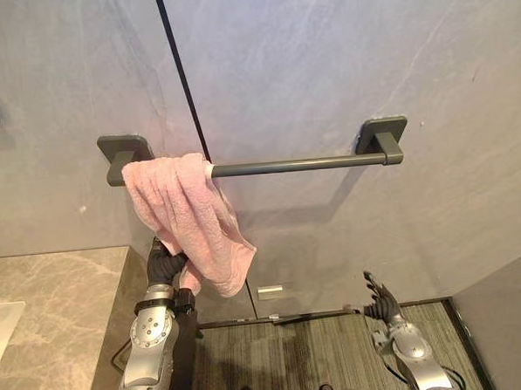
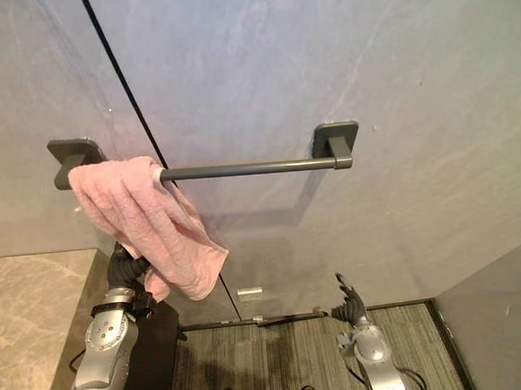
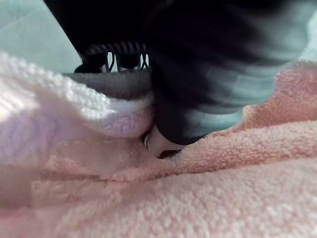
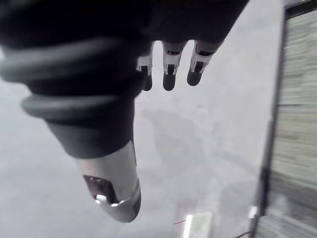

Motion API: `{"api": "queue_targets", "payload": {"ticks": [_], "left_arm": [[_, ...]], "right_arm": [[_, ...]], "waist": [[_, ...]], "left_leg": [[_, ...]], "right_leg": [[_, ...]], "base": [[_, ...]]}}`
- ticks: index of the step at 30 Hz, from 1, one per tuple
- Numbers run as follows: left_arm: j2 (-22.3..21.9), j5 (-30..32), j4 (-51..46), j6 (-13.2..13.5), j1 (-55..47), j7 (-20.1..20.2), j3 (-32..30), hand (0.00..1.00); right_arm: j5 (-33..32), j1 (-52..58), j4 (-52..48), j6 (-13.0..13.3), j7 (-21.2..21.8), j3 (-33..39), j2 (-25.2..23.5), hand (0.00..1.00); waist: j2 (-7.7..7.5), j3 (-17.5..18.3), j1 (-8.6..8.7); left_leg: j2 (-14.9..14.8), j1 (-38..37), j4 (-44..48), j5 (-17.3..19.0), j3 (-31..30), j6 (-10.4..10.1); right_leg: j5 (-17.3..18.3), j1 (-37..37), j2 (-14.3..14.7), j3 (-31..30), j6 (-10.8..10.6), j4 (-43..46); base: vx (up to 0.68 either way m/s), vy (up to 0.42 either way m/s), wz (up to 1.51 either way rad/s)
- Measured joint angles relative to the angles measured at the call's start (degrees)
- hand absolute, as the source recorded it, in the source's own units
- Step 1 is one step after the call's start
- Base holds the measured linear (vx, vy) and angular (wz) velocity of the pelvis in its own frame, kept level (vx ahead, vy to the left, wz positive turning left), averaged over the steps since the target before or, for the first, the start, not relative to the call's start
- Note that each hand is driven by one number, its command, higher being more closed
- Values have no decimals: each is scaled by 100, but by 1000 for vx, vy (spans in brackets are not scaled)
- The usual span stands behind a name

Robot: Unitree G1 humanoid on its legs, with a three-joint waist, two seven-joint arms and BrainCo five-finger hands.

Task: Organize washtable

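Note:
A pink towel (image 1: 187,216) hangs bunched over the left end of a dark grey towel bar (image 1: 303,165) on the grey wall. The rest of the bar is bare. My left hand (image 1: 164,265) is raised just under the towel's lower folds and partly behind them. In the left wrist view its thumb (image 3: 159,141) presses into the cloth, and a fold of the towel (image 3: 114,106) is pinched against the fingers. My right hand (image 1: 384,304) hangs low to the right, away from the bar, with straight fingers (image 4: 168,74) holding nothing.
A beige marble countertop (image 1: 57,310) with a basin edge (image 1: 0,335) lies at the lower left. A striped floor mat (image 1: 321,349) runs along the wall's foot. A grey partition (image 1: 512,322) stands at the right, and a small white plate (image 1: 270,291) sits low on the wall.

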State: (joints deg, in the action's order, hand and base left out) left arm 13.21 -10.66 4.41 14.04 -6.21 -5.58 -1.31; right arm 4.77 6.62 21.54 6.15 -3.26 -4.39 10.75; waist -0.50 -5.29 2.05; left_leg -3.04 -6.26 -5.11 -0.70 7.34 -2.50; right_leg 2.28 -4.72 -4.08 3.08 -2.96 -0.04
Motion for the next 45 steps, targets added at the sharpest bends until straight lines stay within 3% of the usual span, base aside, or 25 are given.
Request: {"api": "queue_targets", "payload": {"ticks": [4,11,15,21,36,37,45], "left_arm": [[-5,5,-179,13,-1,15,193,100],[-148,4,-356,29,0,5,215,100],[-192,-1,-413,32,0,-7,225,100],[-334,-3,-413,34,-1,-87,224,100],[-397,-104,-412,42,-5,-98,445,100],[-392,-105,-411,43,-5,-99,472,100],[-336,-105,-408,49,-4,-99,576,100]], "right_arm": [[-131,-193,-926,259,262,-588,168,0],[-444,-662,-1734,282,476,-1251,489,0],[-829,-1294,-2067,466,486,-1705,520,0],[-1205,-1661,-2093,507,480,-1930,292,0],[-1330,-2560,-1503,493,447,-2371,-91,0],[-1346,-2614,-1428,493,447,-2377,-105,100],[-1377,-2947,-1133,467,421,-2590,-293,100]], "waist": [[-19,0,-14],[-42,-10,-93],[-42,-11,-152],[-46,-9,-300],[-106,-1,-378],[-111,-2,-422],[-222,-2,-459]], "left_leg": [[7,21,26,0,32,1],[6,19,35,5,28,3],[4,3,39,3,-7,5],[16,-2,4,-16,-65,8],[-8,162,-25,-167,-380,-29],[-17,164,-25,-173,-380,-37],[-82,208,-25,-194,-403,-64]], "right_leg": [[-1,-12,-6,-30,-2,5],[-1,-8,-3,-45,-3,22],[4,-13,-3,-28,-7,71],[12,-17,-13,18,-13,95],[34,-11,8,312,-2,84],[32,-11,17,308,1,81],[18,-2,85,308,21,45]], "base": [[15,-12,-4],[6,-4,-1],[-52,-18,2],[-33,-12,5],[-25,-23,11],[-38,-20,1],[-19,-10,1]]}}
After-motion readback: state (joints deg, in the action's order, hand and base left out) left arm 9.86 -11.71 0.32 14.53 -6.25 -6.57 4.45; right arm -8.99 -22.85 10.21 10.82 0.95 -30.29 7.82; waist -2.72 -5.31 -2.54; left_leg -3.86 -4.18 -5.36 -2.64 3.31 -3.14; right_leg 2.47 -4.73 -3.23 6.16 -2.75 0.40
